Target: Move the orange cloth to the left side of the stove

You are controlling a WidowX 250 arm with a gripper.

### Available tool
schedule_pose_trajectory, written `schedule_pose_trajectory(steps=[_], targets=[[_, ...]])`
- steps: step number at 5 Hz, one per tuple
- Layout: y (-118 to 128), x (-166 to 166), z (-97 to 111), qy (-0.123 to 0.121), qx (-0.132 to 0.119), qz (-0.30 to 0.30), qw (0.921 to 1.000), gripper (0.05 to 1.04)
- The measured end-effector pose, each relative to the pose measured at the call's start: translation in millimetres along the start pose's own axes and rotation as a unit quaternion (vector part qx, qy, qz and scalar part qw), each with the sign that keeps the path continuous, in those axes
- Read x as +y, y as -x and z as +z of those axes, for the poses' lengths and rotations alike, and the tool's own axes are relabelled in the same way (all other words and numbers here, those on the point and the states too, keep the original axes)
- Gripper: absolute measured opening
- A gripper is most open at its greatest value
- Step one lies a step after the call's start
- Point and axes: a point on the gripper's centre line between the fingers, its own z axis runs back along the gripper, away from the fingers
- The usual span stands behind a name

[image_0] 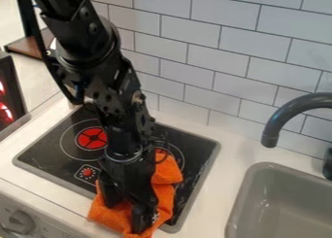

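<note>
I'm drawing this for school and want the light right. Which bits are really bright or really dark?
In the camera view: the top left corner looks almost white; the red shapes at the left edge are bright, with paler patches; the black pincer and stove top are very dark; the orange cloth has darker folds.

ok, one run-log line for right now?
gripper: down at orange cloth, fingers apart | orange cloth: rumpled over near edge of stove, right part | left-side placement: not done
</note>
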Motion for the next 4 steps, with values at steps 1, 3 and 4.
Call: schedule_pose_trajectory(steps=[1, 3, 4], targets=[[-3.3, 0.5, -2.1, 0.002, -0.002, 0.003, 1.0, 0.999], [-37.4, 8.4, -0.8, 0.003, -0.028, 0.01, 0.9996, 0.999], [-56.0, 11.1, 1.4, 0.003, -0.04, -0.004, 0.9992, 0.999]])
